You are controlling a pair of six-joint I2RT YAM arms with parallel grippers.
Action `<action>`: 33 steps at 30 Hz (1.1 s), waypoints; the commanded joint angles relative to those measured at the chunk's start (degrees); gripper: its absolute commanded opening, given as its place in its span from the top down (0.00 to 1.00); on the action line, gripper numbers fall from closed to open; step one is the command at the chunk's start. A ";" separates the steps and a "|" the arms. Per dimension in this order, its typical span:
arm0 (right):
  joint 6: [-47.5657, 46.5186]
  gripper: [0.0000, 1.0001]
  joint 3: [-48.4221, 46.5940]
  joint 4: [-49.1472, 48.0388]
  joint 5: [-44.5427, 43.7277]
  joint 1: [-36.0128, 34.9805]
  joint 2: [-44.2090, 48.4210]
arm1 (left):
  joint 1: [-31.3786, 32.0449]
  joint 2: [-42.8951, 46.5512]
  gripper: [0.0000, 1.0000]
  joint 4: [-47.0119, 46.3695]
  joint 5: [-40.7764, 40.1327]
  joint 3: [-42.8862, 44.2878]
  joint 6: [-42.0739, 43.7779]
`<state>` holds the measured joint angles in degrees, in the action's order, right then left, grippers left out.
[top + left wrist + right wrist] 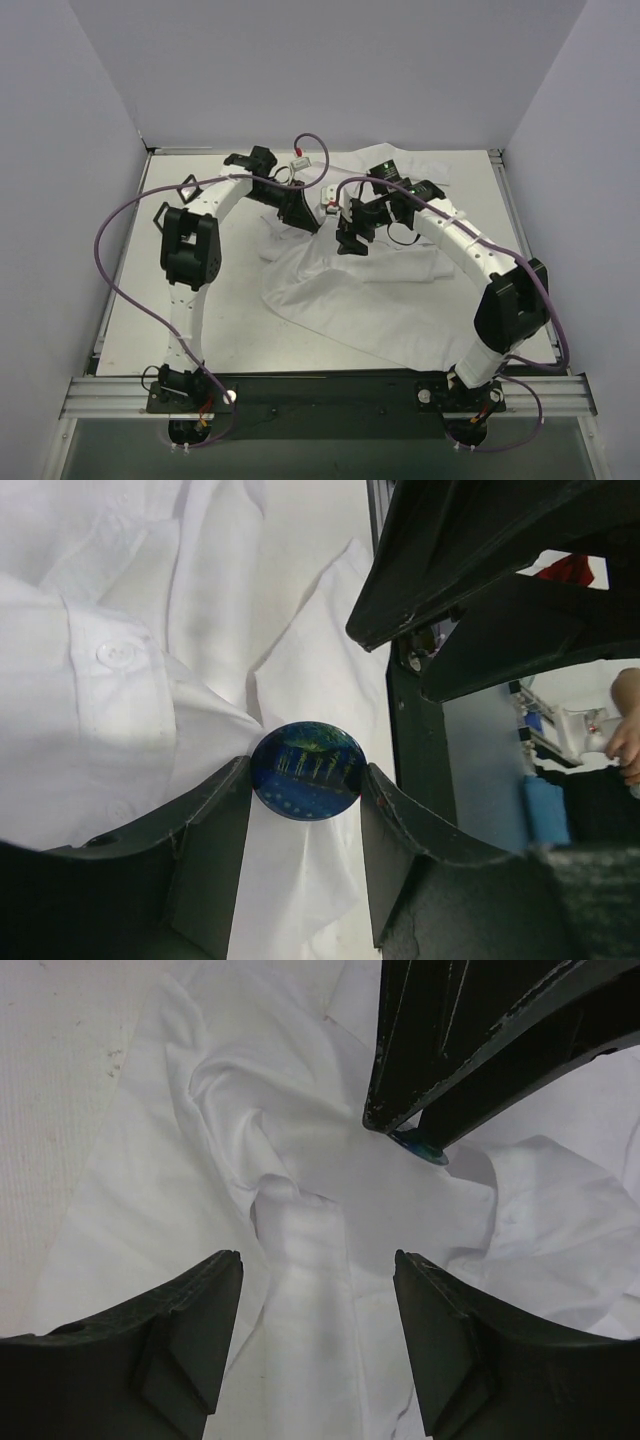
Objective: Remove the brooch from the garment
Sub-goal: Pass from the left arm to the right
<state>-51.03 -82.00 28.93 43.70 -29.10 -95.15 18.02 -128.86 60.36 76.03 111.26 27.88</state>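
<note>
1. Brooch [306, 770], round and blue, sits at lower centre of the left wrist view, pinched by the left end effector [305, 780] on the garment [120, 690].
2. Right end effector [318, 1270] is spread and empty; the brooch lies to its upper right.

A white table [140, 310] filled the view's middle, pale walls [330, 70] rose from 9 through 12 to 3 o'clock, and an aluminium rail [105, 396] ran along 6 o'clock.
</note>
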 commanded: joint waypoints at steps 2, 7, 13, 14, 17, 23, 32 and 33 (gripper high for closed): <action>-3.29 0.46 -4.57 1.83 0.24 -0.16 -1.34 | 0.26 -4.91 0.54 29.56 5.62 9.68 24.94; -3.91 0.63 -7.21 1.83 0.42 -0.78 -3.89 | 0.96 -4.83 0.54 29.55 5.62 8.36 26.35; -5.31 0.61 -8.71 1.75 -1.16 -1.92 -5.65 | 1.75 -4.30 0.54 29.55 5.62 8.09 26.09; -6.10 0.61 -8.71 1.83 -1.42 -2.01 -5.66 | 1.75 -4.21 0.54 29.55 5.53 7.92 26.09; -7.60 0.61 -8.97 1.66 -1.95 -2.45 -5.92 | 2.02 -3.77 0.54 29.55 5.27 7.21 26.26; -8.12 0.61 -10.55 1.75 -2.83 -3.15 -7.33 | 2.54 -3.24 0.54 29.55 5.44 6.42 26.53; -10.84 0.61 -10.20 2.27 -4.33 -4.12 -8.12 | 3.34 -2.10 0.54 29.55 5.45 5.63 26.61; -11.02 0.61 -10.20 2.45 -4.33 -4.21 -8.29 | 3.42 -2.01 0.54 29.55 5.45 5.63 26.61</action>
<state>-59.29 -90.87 30.39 38.79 -32.47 -102.78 20.73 -134.06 76.34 78.61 116.86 52.77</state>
